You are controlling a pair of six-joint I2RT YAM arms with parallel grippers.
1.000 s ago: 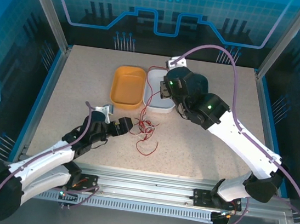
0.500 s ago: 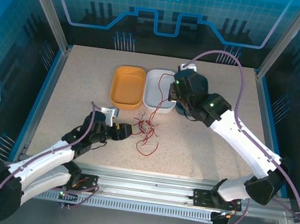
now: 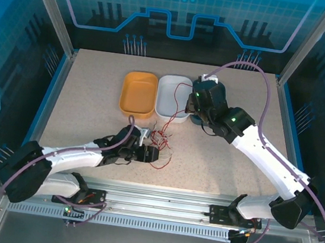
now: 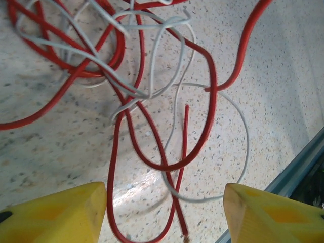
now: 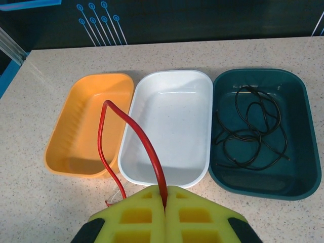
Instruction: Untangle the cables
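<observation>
The right gripper (image 5: 164, 198) hangs over the near rim of the white tray (image 5: 174, 126), its pads pressed together on a red cable (image 5: 147, 148). The cable arches up over that tray, then drops past its near-left corner. The rest of the cables lie as a tangle (image 3: 160, 138) on the table, a short way nearer the arms than the white tray. One black cable (image 5: 250, 134) is already coiled in the teal tray (image 5: 304, 126) on the white tray's right. The orange tray (image 5: 76, 131) on its left is bare. The left gripper (image 4: 162, 195) sits low at the tangle's near edge with its fingers spread. Red loops, a loose red end (image 4: 185, 131) and white strands (image 4: 144, 94) lie on the table between them, none of them pinched. The main risk is that the red cable weaves through the white strands at several crossings. A firm lift by the right arm would likely cinch those crossings or drag the whole bundle toward the white tray. If the left fingers close where they are, they could trap red and white together and pin the very strand being pulled. The thin cable could also slip out of the right pads under tension.
</observation>
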